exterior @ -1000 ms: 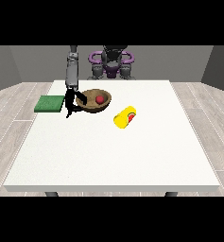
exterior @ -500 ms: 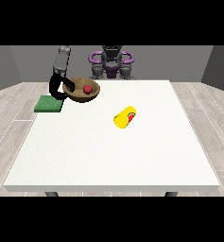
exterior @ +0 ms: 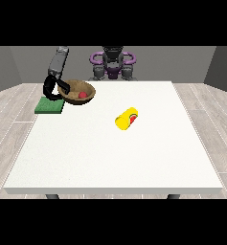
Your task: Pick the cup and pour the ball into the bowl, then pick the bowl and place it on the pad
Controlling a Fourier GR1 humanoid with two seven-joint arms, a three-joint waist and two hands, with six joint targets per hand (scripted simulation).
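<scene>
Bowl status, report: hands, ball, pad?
Hand at view's left grips bowl, lifted beside pad. Ball inside bowl. Cup lies on its side. Other hand unseen.

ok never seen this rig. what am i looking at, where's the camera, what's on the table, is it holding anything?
It is a humanoid robot with two arms, standing behind a white table. The single camera stands across the table and faces it, so the robot looks small at the top. The hand at the view's left grips the rim of a brown bowl and holds it tilted, next to a green pad at the table's left edge. A red ball sits in the bowl. A yellow cup lies on its side mid-table. The other hand is not visible.
</scene>
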